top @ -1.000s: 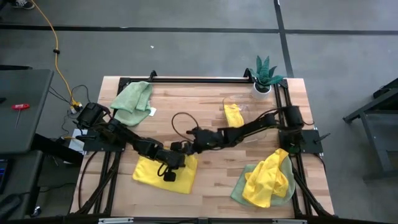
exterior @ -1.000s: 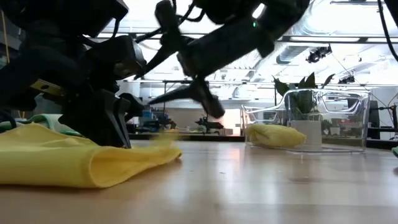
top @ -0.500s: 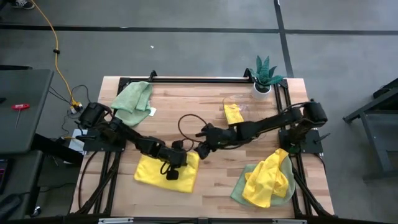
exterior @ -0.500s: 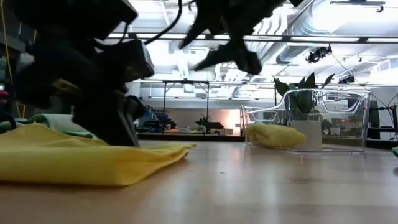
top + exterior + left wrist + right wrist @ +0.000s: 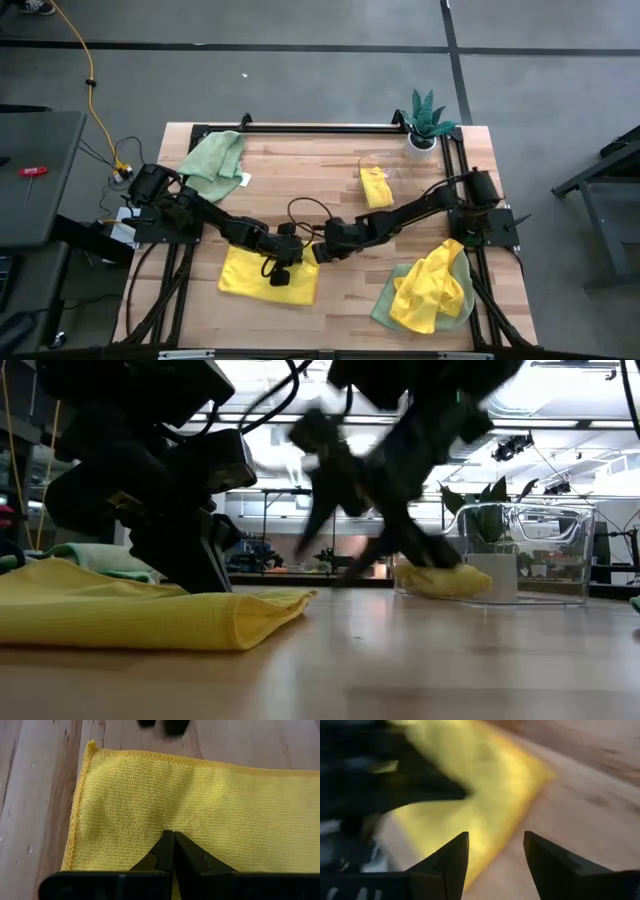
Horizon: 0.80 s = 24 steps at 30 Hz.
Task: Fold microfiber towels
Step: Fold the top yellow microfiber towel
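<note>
Wooden table (image 5: 330,170), flat folded yellow towel (image 5: 250,278)

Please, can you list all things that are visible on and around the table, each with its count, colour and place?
Flat towel: one, yellow, front left part of the table, under the left gripper.
Folded towel: one, yellow, inside the clear bin.
Clear bin: one, transparent, back right part of the table.
Crumpled towels: a heap, yellow lying on green, front right corner.
Green towel: one, pale green, back left corner.
Potted plant: one, green in a white pot, back right corner.
Table: one, light wood.
Cable: one, yellow, on the floor to the left.
Left gripper: shut, pressing on the flat towel.
Right gripper: open, at the flat towel's right corner, holding nothing.
</note>
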{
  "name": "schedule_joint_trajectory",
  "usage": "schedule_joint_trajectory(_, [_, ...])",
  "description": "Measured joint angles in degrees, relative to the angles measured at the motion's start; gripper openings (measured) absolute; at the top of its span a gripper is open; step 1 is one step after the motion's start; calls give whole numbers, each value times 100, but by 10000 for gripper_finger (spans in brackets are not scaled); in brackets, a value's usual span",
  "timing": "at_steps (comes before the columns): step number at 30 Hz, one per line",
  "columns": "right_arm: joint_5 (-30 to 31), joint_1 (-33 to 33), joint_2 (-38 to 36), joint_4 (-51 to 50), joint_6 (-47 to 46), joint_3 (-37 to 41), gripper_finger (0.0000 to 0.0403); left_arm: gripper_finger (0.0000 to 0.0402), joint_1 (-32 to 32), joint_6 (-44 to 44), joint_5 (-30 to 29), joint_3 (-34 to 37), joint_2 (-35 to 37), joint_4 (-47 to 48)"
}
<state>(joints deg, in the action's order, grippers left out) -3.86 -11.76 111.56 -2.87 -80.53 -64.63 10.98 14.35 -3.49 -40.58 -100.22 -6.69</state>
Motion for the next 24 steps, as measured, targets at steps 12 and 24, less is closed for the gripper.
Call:
schedule_joint_trajectory(12, [215,-3,606,1423,-949,-5,183,0,2,-104,-4,0,2,-13])
schedule_joint_trajectory(24, [494,71,519,2497,-816,1,183,0,-9,-110,20,0,4,-4])
